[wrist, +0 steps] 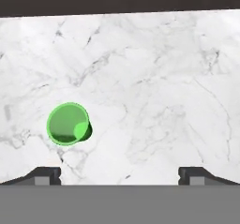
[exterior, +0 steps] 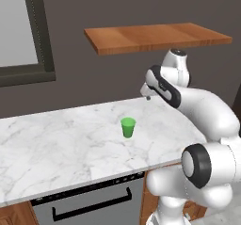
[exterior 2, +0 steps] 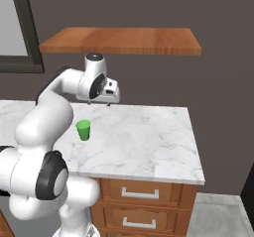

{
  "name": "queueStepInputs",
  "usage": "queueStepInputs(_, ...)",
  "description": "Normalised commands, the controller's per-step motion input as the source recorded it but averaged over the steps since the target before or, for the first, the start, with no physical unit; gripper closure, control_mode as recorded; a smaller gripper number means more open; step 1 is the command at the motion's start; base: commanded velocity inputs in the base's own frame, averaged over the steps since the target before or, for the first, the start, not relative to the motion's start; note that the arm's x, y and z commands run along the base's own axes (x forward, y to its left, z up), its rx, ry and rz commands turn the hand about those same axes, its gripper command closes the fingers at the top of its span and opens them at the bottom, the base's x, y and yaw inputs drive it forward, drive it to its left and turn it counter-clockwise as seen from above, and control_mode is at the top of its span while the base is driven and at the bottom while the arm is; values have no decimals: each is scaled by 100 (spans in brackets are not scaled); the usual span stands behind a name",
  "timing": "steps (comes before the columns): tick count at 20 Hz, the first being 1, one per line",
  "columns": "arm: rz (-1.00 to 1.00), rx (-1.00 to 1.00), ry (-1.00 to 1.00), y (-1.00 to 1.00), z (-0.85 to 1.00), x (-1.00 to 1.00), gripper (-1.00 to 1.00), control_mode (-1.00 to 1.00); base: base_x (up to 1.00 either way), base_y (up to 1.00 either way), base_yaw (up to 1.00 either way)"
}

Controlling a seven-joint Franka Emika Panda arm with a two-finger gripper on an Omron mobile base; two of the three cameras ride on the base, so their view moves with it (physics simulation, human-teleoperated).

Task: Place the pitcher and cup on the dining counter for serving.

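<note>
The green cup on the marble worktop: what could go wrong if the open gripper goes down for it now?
1. In the hand view the green cup sits left of the gripper, so a straight descent would probably miss.
2. A finger could tip the upright cup on the marble worktop.

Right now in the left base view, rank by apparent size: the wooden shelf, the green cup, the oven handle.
1. Wooden shelf, largest by far.
2. Oven handle, a long thin bar.
3. Cup, smallest.
The handle sits nearer the camera, which flatters it.
</note>
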Motion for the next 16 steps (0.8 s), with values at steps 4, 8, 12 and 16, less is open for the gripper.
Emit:
queueStepInputs(4,0,1,23,37,-31,34,-100,-100,0,0,0)
queueStepInputs(8,0,0,9,65,-40,2,-100,-100,0,0,0)
queueStepInputs(12,0,0,3,28,-33,21,-100,-100,0,0,0)
queueStepInputs(16,0,-1,4,19,-81,0,-100,-100,0,0,0)
